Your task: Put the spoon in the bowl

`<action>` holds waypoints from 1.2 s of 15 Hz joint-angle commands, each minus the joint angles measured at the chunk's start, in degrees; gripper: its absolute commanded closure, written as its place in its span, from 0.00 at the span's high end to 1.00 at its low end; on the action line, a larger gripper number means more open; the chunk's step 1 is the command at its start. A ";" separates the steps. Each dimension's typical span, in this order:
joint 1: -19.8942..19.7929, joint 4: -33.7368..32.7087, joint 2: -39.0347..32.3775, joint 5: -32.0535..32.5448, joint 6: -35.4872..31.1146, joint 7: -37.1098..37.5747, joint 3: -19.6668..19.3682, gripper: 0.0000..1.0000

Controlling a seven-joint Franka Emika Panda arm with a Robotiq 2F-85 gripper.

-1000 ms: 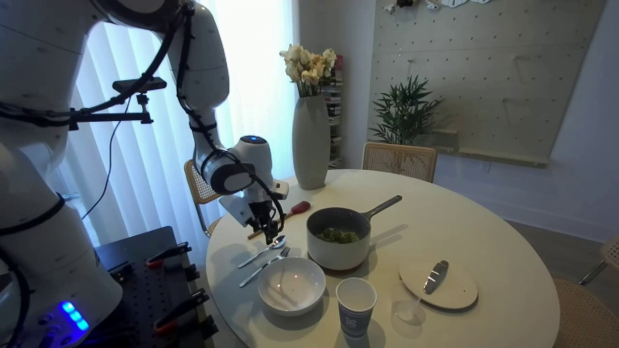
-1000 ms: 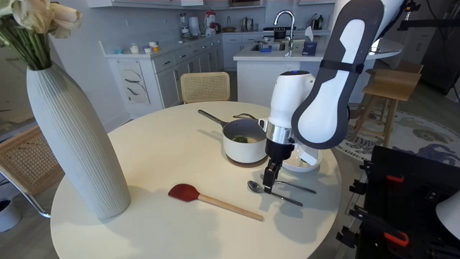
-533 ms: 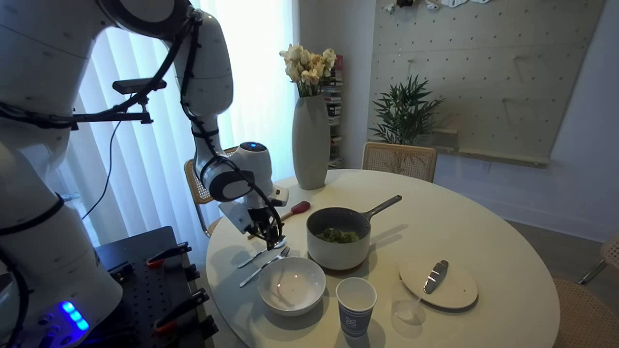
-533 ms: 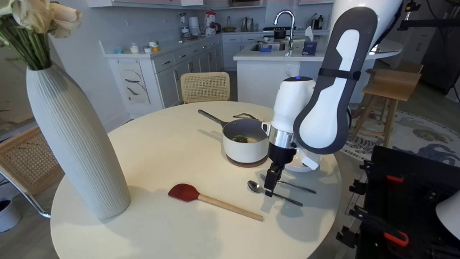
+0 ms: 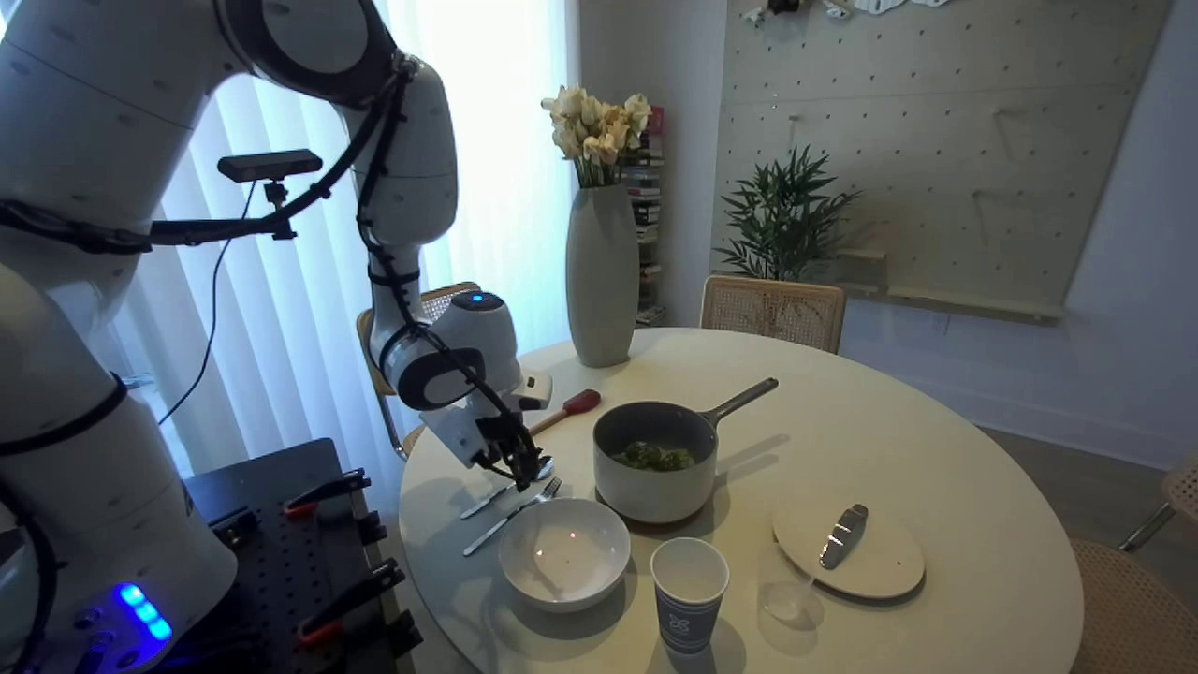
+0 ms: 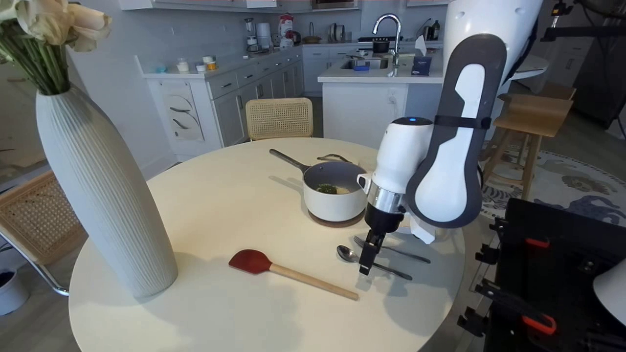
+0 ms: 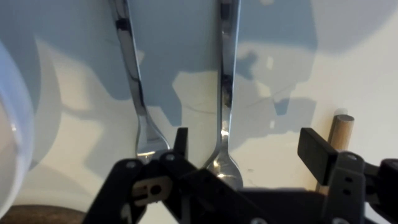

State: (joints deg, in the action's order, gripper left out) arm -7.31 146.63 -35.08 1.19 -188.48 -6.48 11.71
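Observation:
The silver spoon (image 7: 228,62) lies on the table beside the fork; it also shows in both exterior views (image 5: 487,503) (image 6: 347,253). My gripper (image 7: 247,146) is open and empty. In the wrist view the spoon's neck lies between the two fingers, nearer the left one, and part of the spoon's head is hidden by the gripper. In the exterior views the gripper (image 5: 526,473) (image 6: 366,264) is low over the spoon; the exact gap cannot be told. The white bowl (image 5: 564,562) stands empty beyond the fork; its rim shows in the wrist view (image 7: 23,130).
A fork (image 7: 133,84) lies beside the spoon, between it and the bowl. A red spatula (image 6: 313,279) lies on the spoon's other side. A pot (image 5: 655,477), a paper cup (image 5: 690,599) and a pale plate (image 5: 889,562) stand on the table. A tall vase (image 5: 602,271) stands behind.
My gripper has moved down toward the spoon, and the wrist has tilted slightly. The spoon, fork and bowl have not moved.

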 commanded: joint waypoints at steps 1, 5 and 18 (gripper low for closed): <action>3.77 0.06 -1.57 1.54 -4.61 0.83 -3.28 0.94; 6.67 -0.26 -3.23 1.43 -7.44 1.01 -5.60 0.71; 11.08 -1.53 -3.24 0.67 -9.23 1.15 -8.97 0.01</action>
State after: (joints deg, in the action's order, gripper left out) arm 2.21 145.86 -38.47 1.51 -197.82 -6.44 3.60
